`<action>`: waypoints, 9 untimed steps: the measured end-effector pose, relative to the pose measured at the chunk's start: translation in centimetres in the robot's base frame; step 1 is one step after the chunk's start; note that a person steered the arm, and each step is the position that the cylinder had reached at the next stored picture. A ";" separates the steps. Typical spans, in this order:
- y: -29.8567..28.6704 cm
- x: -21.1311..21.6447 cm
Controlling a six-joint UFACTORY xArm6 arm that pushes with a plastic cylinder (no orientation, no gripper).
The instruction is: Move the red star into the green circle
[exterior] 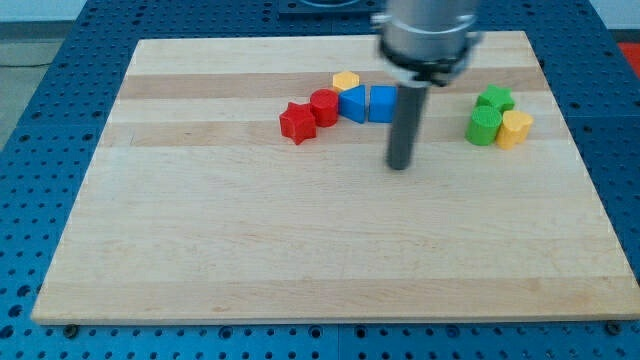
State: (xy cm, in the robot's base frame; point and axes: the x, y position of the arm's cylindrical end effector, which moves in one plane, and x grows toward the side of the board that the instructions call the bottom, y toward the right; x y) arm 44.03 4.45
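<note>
The red star (297, 122) lies on the wooden board (300, 240), left of centre near the view's top. It touches a red round block (324, 106) on its upper right. The green circle (484, 126) stands at the view's right, beside a yellow block (515, 129) and below a green star-like block (494, 99). My tip (400, 165) is the lower end of a dark rod, to the right of the red star and below the blue blocks, left of the green circle. It touches no block.
Two blue blocks (352, 104) (382, 103) sit in a row right of the red round block. A yellow hexagon block (346, 81) sits just above them. The board rests on a blue perforated table (40, 120).
</note>
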 end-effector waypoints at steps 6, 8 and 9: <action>-12.1 -6.1; -6.0 -4.9; -4.4 -4.9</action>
State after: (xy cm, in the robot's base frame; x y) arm 39.09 0.03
